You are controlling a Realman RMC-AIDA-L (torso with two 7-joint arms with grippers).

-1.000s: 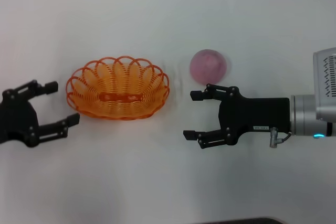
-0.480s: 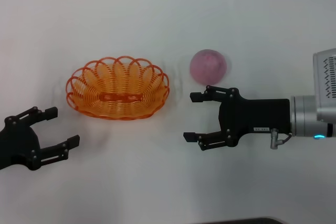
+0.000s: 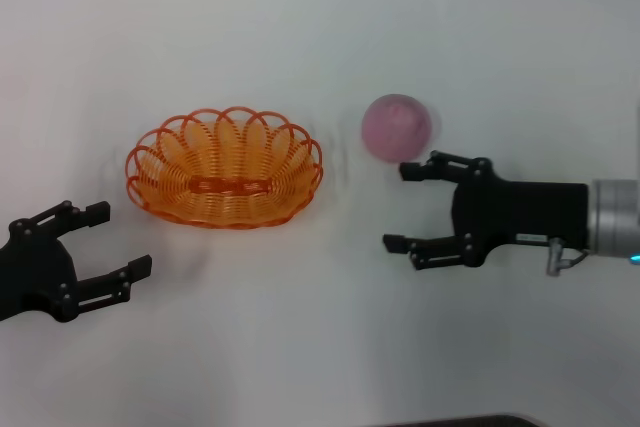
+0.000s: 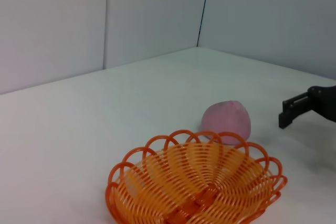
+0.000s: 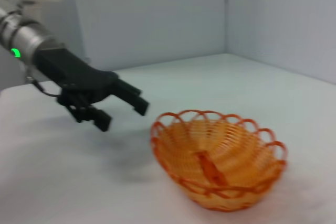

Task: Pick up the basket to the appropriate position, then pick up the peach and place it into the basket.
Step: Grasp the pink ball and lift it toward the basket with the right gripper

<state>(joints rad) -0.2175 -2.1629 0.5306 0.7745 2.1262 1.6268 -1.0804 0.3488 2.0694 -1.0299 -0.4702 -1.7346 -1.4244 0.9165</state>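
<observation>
The orange wire basket [image 3: 225,167] sits on the white table left of centre, and is empty. It also shows in the left wrist view [image 4: 197,182] and the right wrist view [image 5: 220,158]. The pink peach [image 3: 397,127] lies to its right; it also shows in the left wrist view [image 4: 227,122]. My right gripper [image 3: 408,207] is open and empty, just in front of the peach, its far finger close beside it. My left gripper [image 3: 118,242] is open and empty, in front of and left of the basket, apart from it.
The white table [image 3: 300,37] is bounded by pale walls [image 4: 157,14] at the back. The left arm's gripper [image 5: 118,107] shows in the right wrist view beside the basket. A dark edge [image 3: 470,421] marks the table's front.
My right gripper has drawn back to the right and slightly toward the peach. My left gripper moved away from the basket toward the front a second ago, then stayed still.
</observation>
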